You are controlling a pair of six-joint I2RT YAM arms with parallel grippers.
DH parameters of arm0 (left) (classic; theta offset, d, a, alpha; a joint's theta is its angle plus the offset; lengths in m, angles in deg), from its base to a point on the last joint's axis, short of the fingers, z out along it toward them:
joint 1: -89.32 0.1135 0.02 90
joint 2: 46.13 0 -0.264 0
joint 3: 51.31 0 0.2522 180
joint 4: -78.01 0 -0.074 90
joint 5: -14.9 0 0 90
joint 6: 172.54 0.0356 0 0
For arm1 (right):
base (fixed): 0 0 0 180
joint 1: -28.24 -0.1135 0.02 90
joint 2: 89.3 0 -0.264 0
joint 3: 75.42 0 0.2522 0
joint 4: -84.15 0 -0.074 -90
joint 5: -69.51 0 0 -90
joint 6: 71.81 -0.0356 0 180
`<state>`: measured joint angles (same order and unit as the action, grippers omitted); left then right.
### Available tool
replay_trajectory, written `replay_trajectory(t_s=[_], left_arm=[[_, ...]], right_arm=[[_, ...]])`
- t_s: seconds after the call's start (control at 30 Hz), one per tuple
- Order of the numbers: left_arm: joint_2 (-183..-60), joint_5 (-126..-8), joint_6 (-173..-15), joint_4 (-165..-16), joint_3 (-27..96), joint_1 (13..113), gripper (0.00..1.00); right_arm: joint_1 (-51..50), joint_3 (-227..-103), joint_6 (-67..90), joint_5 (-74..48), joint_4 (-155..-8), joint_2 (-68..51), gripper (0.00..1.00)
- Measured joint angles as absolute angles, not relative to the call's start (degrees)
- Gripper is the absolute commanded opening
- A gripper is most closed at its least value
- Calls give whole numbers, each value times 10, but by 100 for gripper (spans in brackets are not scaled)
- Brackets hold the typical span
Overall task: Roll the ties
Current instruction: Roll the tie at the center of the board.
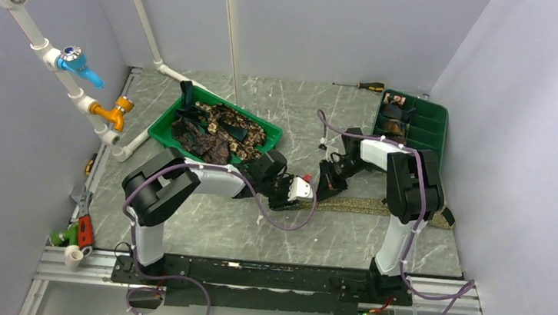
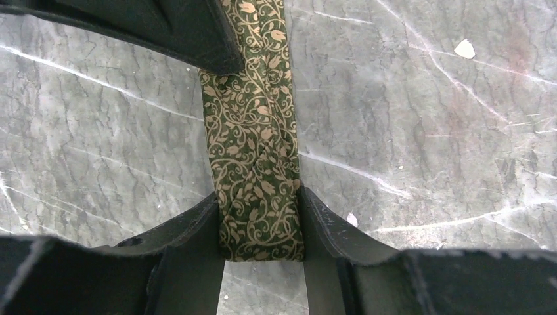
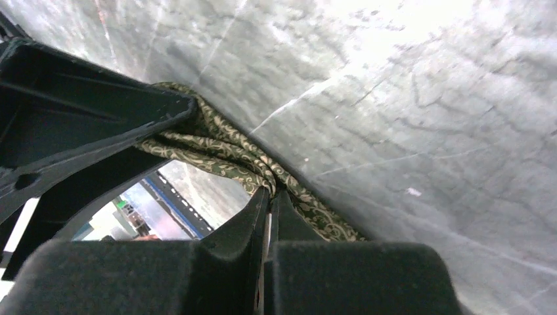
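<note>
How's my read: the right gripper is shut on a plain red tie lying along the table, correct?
Not quite. The left wrist view shows the tie is olive green with a tan vine pattern, not plain red. The right gripper is shut on it, lying along the table.

Matt woven cloth tie (image 2: 253,151) on a smooth, faintly glossy marbled stone-look table (image 2: 427,131)
</note>
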<state>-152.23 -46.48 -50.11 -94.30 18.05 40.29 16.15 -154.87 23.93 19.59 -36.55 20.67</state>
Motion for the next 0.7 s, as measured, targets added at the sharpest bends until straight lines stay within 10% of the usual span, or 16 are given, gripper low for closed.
replay_trajectory(t_s=[0.1,0.23,0.3,0.53,0.7], left_arm=[[-1521,-464,-491,-943,179,404,48],[-1519,-458,-474,-943,178,408,95],[-1516,-453,-476,-938,179,413,99],[-1521,-462,-524,-930,188,393,82],[-1544,-476,-549,-929,215,372,50]], right_arm=[[160,-1548,235,189,-377,218,0],[158,-1548,231,194,-377,220,0],[157,-1547,230,197,-377,219,0],[142,-1539,229,206,-377,195,0],[140,-1539,231,205,-373,194,13]])
